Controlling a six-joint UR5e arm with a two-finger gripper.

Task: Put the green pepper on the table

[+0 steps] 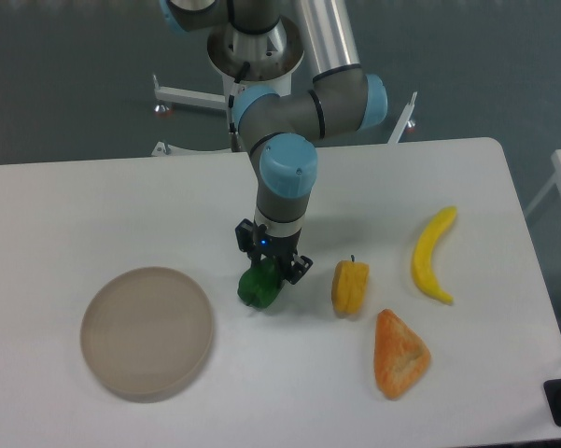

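Note:
The green pepper (258,289) is a small glossy dark-green lump resting on the white table (121,205), between the plate and the yellow pepper. My gripper (267,277) comes straight down onto its top right side. The black fingers (298,267) straddle the pepper and appear shut on it, though the fingertips are partly hidden behind the fruit. The pepper's underside seems to touch the tabletop.
A round tan-grey plate (147,331) lies at the front left. Right of the gripper stand a yellow pepper (349,287), an orange wedge-shaped pastry (399,354) and a banana (432,256). The arm's base (257,42) rises behind the table's far edge.

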